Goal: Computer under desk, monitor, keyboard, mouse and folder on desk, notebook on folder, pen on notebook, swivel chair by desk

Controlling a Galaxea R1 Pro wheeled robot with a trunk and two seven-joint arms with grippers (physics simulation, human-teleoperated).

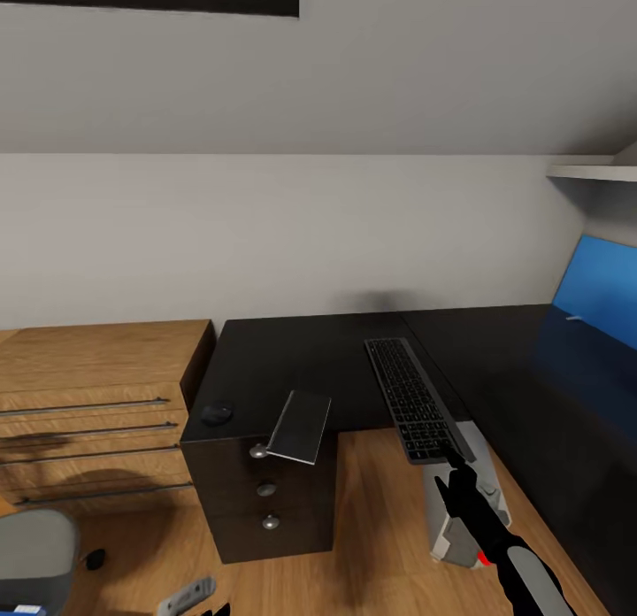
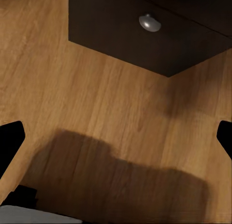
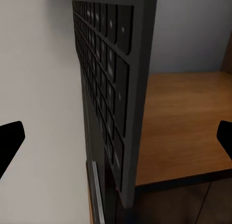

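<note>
The keyboard (image 1: pixel 411 399) lies on the black desk (image 1: pixel 310 355), its near end jutting past the inner front edge. My right gripper (image 1: pixel 456 474) is at that near end. In the right wrist view the gripper (image 3: pixel 116 137) is open, its fingers wide on either side of the keyboard's (image 3: pixel 113 89) edge. The mouse (image 1: pixel 215 413) sits on the desk's left front corner. A thin grey notebook (image 1: pixel 299 426) tilts over the front edge. The grey computer (image 1: pixel 456 519) stands under the desk behind my right arm. The swivel chair (image 1: pixel 35 554) is at the lower left. My left gripper (image 2: pixel 116 137) hangs open over the floor.
Black drawers (image 1: pixel 265 501) with silver knobs (image 2: pixel 150 22) stand under the desk's left end. A light wooden cabinet (image 1: pixel 88 404) is left of it. A bright blue flat panel (image 1: pixel 602 288) stands at the right, under a white shelf (image 1: pixel 593 167). Bare wooden floor (image 2: pixel 106 98) lies between drawers and computer.
</note>
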